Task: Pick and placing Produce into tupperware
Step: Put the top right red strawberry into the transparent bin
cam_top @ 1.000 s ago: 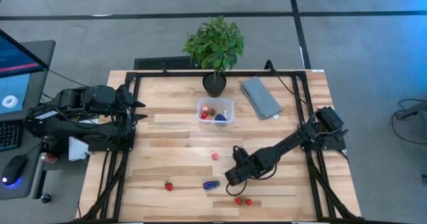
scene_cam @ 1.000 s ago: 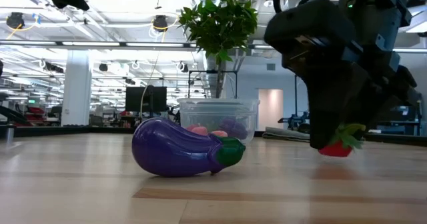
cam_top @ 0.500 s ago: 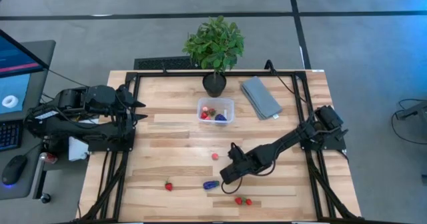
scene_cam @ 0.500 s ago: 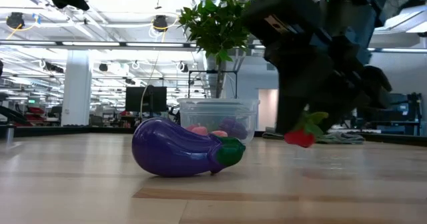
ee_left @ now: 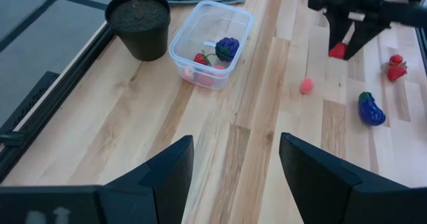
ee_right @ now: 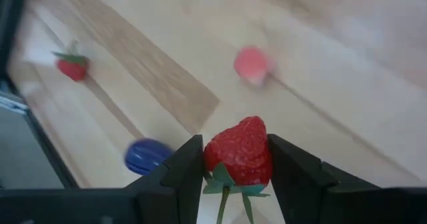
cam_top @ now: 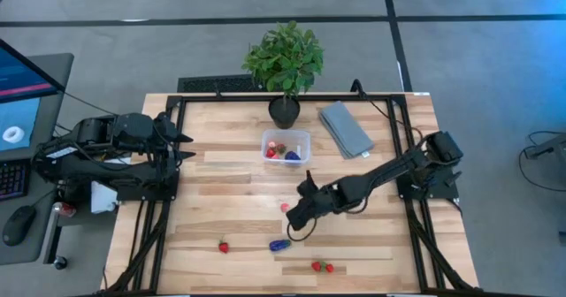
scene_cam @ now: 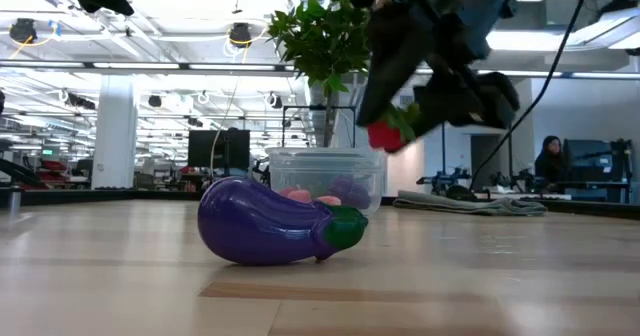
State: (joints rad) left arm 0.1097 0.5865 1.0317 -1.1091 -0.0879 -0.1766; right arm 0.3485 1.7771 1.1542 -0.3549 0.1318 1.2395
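Vs 1 s ago, R arm (cam_top: 380,178) has swung from table's (cam_top: 230,178) 5 o'clock toward centre and risen. R gripper (cam_top: 293,217) holds a strawberry (ee_right: 239,151) clear of the wood, jaws narrow on it, long axis along the fingers, leaf end toward the wrist. Tub (cam_top: 286,147) sits at 12 o'clock from gripper, fruit inside. L gripper (cam_top: 187,146) waits at 9 o'clock, jaws apart, empty. Eggplant (cam_top: 280,244) at 6.

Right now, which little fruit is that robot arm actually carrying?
Start at the clear tub mid-table; the right gripper hangs just in front of it. Pinched between its fingers is a red strawberry, the only fruit off the wood.
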